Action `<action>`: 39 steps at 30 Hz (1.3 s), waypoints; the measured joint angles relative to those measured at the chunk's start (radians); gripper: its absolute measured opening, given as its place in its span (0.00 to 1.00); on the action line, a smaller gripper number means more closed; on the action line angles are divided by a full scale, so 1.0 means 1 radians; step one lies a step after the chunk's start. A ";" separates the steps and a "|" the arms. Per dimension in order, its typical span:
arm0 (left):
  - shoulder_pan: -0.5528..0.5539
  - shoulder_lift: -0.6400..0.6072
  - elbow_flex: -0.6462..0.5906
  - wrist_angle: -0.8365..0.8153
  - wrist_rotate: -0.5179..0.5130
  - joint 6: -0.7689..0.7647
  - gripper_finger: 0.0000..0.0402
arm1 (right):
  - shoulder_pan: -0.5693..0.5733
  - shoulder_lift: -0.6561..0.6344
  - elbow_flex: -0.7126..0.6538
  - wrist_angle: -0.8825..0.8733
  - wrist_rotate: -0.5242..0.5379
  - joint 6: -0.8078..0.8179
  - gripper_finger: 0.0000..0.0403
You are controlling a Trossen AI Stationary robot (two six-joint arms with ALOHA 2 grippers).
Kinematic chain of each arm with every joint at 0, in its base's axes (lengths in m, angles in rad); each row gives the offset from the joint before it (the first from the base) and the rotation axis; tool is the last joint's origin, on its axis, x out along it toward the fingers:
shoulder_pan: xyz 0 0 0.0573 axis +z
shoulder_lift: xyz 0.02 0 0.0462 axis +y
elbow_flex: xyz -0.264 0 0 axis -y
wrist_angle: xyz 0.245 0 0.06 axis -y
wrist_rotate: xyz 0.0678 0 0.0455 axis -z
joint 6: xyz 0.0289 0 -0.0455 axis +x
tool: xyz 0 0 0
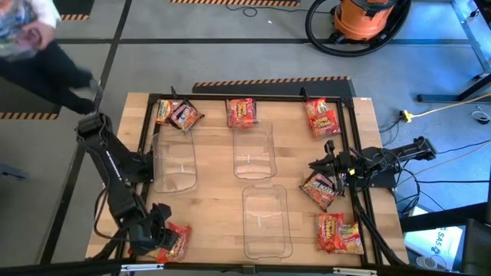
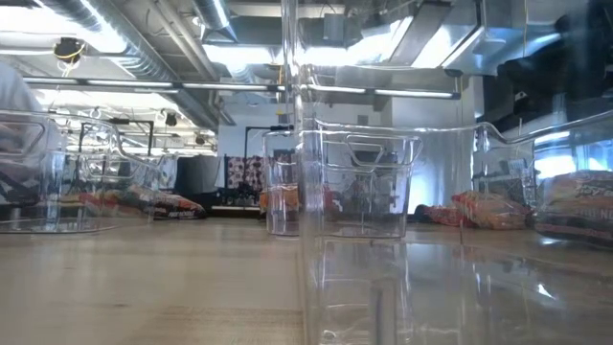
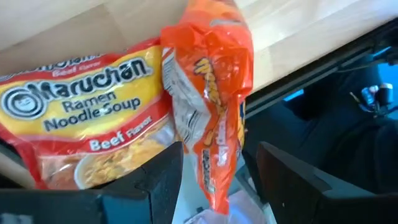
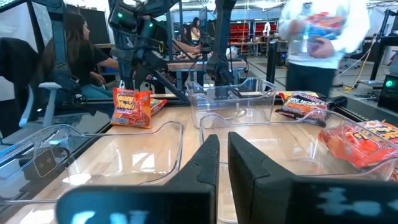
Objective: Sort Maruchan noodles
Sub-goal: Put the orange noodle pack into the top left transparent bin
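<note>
The left gripper (image 3: 211, 180) has an orange packet (image 3: 211, 93) edge-on between its part-open fingers at the table's near left corner; the wrist view alone shows a beef packet (image 3: 87, 124) beside it. The right gripper (image 4: 222, 163) (fingers nearly touching, holding nothing) hovers at the right edge, near a dark packet (image 1: 320, 190); other packets (image 1: 241, 112) line the far edge behind three clear bins (image 1: 253, 149).

Workshop: shop vacuum (image 1: 360, 17), hazard-taped floor (exposed ducts (image 2: 144, 57)).

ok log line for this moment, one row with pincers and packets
left pincer: part open around orange packet, near-left table corner | right pincer: shut, empty, right edge | clear bins: empty
</note>
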 joint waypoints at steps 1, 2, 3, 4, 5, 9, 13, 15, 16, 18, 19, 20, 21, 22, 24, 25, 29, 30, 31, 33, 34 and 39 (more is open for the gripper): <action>-0.004 0.010 0.000 -0.003 -0.003 0.000 0.50 | 0.000 0.000 0.000 0.000 0.004 -0.001 0.04; -0.006 0.022 0.000 -0.002 -0.004 0.001 0.50 | 0.000 0.000 0.000 0.000 0.008 -0.001 0.04; -0.007 0.035 0.000 0.003 -0.005 0.004 0.50 | 0.000 0.000 0.000 0.001 0.010 -0.002 0.04; -0.007 0.046 0.000 0.008 -0.004 0.007 0.50 | 0.000 0.000 0.000 0.001 0.009 -0.002 0.04; -0.006 0.056 0.000 0.017 -0.006 0.015 0.50 | 0.000 0.000 0.000 0.001 0.009 -0.002 0.04; -0.006 0.096 0.000 0.058 -0.012 0.030 0.50 | 0.000 0.000 0.000 0.001 0.009 -0.002 0.04; -0.006 0.138 0.000 0.092 -0.032 0.031 0.50 | 0.000 0.000 0.000 0.001 0.010 -0.002 0.04; -0.006 0.164 0.000 0.113 -0.035 0.031 0.50 | 0.000 0.000 0.000 0.001 0.010 -0.002 0.04; -0.006 0.175 0.000 0.123 -0.034 0.033 0.50 | 0.000 0.000 0.000 0.001 0.010 -0.002 0.04; -0.003 0.192 0.000 0.142 -0.035 0.040 0.49 | 0.000 0.000 0.000 0.001 0.016 -0.002 0.04; 0.001 0.197 0.000 0.150 -0.034 0.050 0.48 | 0.000 0.000 0.000 0.001 0.019 -0.002 0.04; 0.006 0.201 0.000 0.156 -0.033 0.063 0.46 | 0.000 0.000 0.000 0.001 0.019 -0.002 0.04; 0.013 0.202 0.000 0.162 -0.034 0.079 0.44 | 0.000 0.000 0.000 0.001 0.019 -0.002 0.04; 0.021 0.203 0.000 0.166 -0.036 0.086 0.41 | 0.000 0.000 0.000 0.001 0.019 -0.002 0.04; 0.041 0.203 -0.001 0.176 -0.043 0.119 0.34 | 0.000 0.000 0.000 0.001 0.019 -0.002 0.04; 0.053 0.203 -0.001 0.185 -0.044 0.145 0.31 | 0.000 0.000 0.000 0.001 0.019 -0.002 0.04; 0.107 0.201 0.003 0.201 -0.041 0.259 0.15 | 0.000 0.000 0.000 0.001 0.019 -0.002 0.04; 0.122 0.201 0.011 0.195 -0.032 0.295 0.11 | 0.000 0.000 0.000 0.001 0.019 -0.002 0.04; 0.136 0.201 0.020 0.190 -0.028 0.329 0.07 | 0.000 0.000 0.000 0.001 0.019 -0.002 0.04; 0.167 0.201 0.046 0.168 -0.027 0.400 0.02 | 0.000 0.000 0.000 0.001 0.019 -0.002 0.04; 0.182 0.199 0.061 0.141 -0.027 0.437 0.02 | 0.000 0.000 0.000 0.001 0.019 -0.002 0.04; 0.260 0.191 0.186 -0.065 -0.028 0.615 0.01 | 0.000 0.000 0.000 0.001 0.019 -0.002 0.04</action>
